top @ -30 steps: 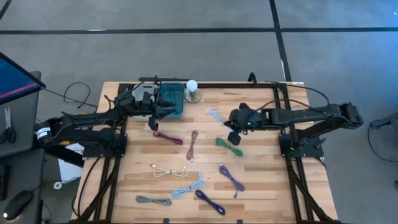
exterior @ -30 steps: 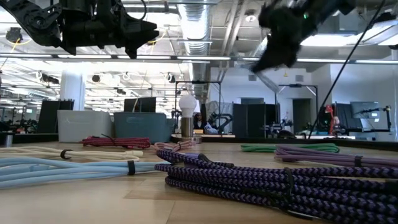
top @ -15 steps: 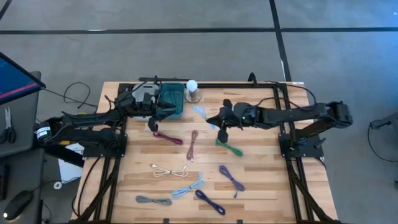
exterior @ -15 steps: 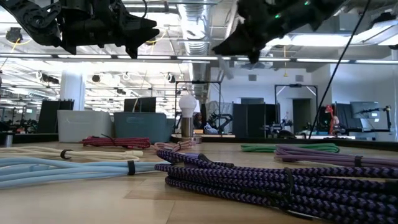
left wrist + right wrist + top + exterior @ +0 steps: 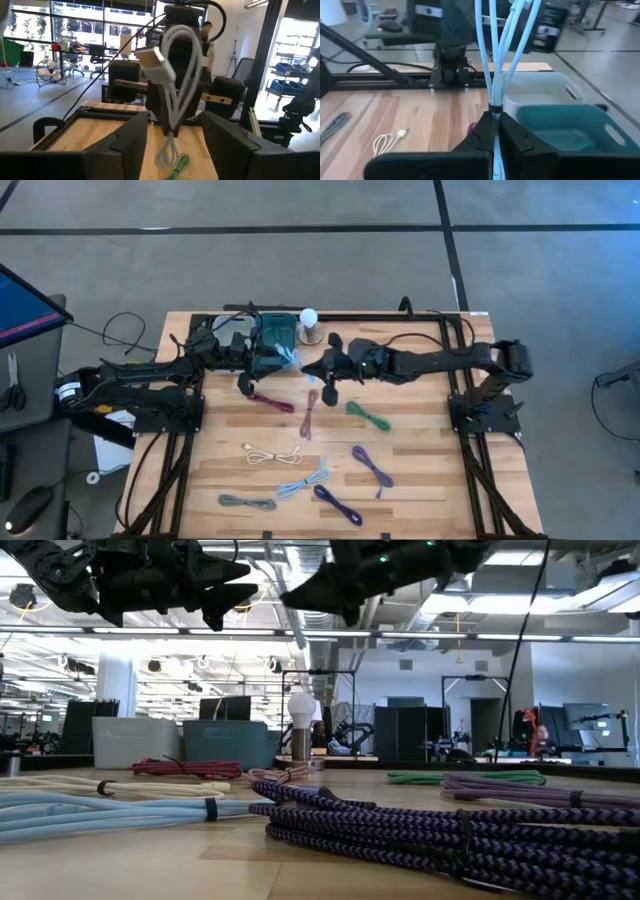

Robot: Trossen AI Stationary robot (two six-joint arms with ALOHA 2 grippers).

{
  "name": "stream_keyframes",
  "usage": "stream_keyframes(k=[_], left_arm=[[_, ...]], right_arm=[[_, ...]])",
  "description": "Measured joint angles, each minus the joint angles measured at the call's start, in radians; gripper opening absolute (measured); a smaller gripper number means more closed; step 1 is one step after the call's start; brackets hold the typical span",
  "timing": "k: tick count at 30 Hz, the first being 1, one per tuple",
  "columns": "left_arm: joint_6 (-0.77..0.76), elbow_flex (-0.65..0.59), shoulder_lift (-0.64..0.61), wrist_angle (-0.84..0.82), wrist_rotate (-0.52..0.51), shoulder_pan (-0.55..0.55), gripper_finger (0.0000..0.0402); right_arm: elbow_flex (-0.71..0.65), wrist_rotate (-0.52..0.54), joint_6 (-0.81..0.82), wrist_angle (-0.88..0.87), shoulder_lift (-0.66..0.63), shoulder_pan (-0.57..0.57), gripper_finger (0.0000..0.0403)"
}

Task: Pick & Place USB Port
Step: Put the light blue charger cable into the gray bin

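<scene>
My right gripper is shut on a bundled light blue USB cable, raised in the air beside the right rim of the teal bin. The left wrist view shows that cable with its flat plug held up ahead of my left gripper. My left gripper is open and hovers at the bin's near left corner, touching nothing. In the low view both grippers hang high above the table. My right gripper pinches the light blue cable between its two fingers at the tied waist of the bundle. The fingers come roughly level from the table's right side. The cable is lifted clear of the table, and its loops and plug reach out past the fingertips.
A white bin stands next to the teal one, and a light bulb on a base sits at the far edge. Several bundled cables lie on the table: maroon, pink, green, cream, purple.
My right gripper has travelled toward the table's left edge, from above the green cable to beside the teal bin, carrying the light blue cable lifted clear all the way. It has stayed shut on it.
</scene>
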Motion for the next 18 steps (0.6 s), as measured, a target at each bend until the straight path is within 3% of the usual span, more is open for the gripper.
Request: stream_keyframes(k=[12, 18], left_arm=[[-0.001, 0.0, -0.001, 0.004, -0.001, 0.0, 0.0189], [-0.009, 0.0, -0.001, 0.001, -0.002, 0.0, 0.0186]], right_arm=[[0.196, -0.039, -0.036, 0.002, 0.187, -0.012, 0.0], [0.22, -0.038, -0.036, 0.0, 0.183, -0.044, 0.0]])
